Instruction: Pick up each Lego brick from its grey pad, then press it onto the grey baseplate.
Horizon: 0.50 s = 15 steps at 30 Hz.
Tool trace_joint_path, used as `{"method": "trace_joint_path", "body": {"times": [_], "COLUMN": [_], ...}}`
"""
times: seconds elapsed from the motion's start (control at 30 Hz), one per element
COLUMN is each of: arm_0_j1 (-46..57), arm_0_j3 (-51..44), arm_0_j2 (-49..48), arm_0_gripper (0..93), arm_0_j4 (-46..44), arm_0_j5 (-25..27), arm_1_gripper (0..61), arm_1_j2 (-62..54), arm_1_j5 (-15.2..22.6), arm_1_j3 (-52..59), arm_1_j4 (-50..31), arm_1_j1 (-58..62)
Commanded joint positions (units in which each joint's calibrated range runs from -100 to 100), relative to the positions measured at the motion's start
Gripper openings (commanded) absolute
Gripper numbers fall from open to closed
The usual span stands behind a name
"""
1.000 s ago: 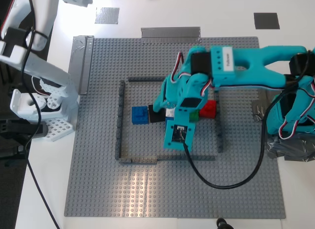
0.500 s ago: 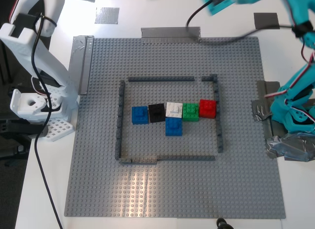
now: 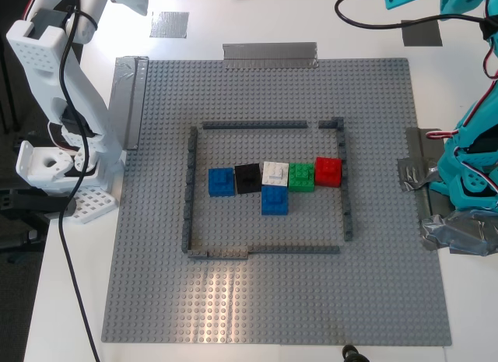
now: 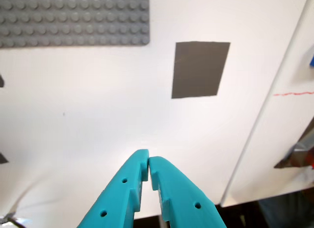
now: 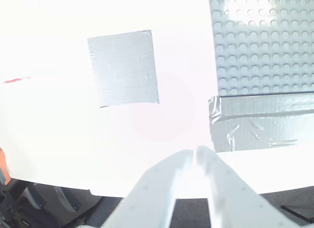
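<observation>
Bricks (image 3: 275,200) inside frame; pads (image 3: 421,33) bare

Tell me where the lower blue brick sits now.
In the exterior view, the small bright blue square brick sits on the grey studded baseplate, inside the frame, touching the white brick above it.

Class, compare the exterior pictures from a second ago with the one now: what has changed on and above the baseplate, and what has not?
The teal arm that hung over the brick row has swung away past the top right corner, leaving a blue brick pressed below the white brick. Its hand is now shut and empty. The other bricks and the grey baseplate stayed put.
</observation>
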Motion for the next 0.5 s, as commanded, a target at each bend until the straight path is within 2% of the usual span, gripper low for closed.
{"method": "trace_joint_path", "body": {"times": [0.0,0.3,0.47], "arm_0_j1": [0.8,0.2,0.3], "arm_0_j3": [0.4,2.1,2.4], "arm_0_j2": [-0.2,0.7,0.8], "arm_0_gripper": [0.0,0.0,0.0], "arm_0_j4": [0.3,0.4,0.3], "arm_0_j5": [0.0,0.1,-0.4], "arm_1_gripper": [0.2,0.2,0.2], "arm_1_j2": [-0.9,1.7,8.1], "arm_1_j5": [0.7,2.1,2.5], "arm_1_j3": [-4.2,-4.8,-14.6], "arm_1_j4": [1.0,-0.4,4.6], "arm_1_j1": [-0.2,-0.6,-1.0]}}
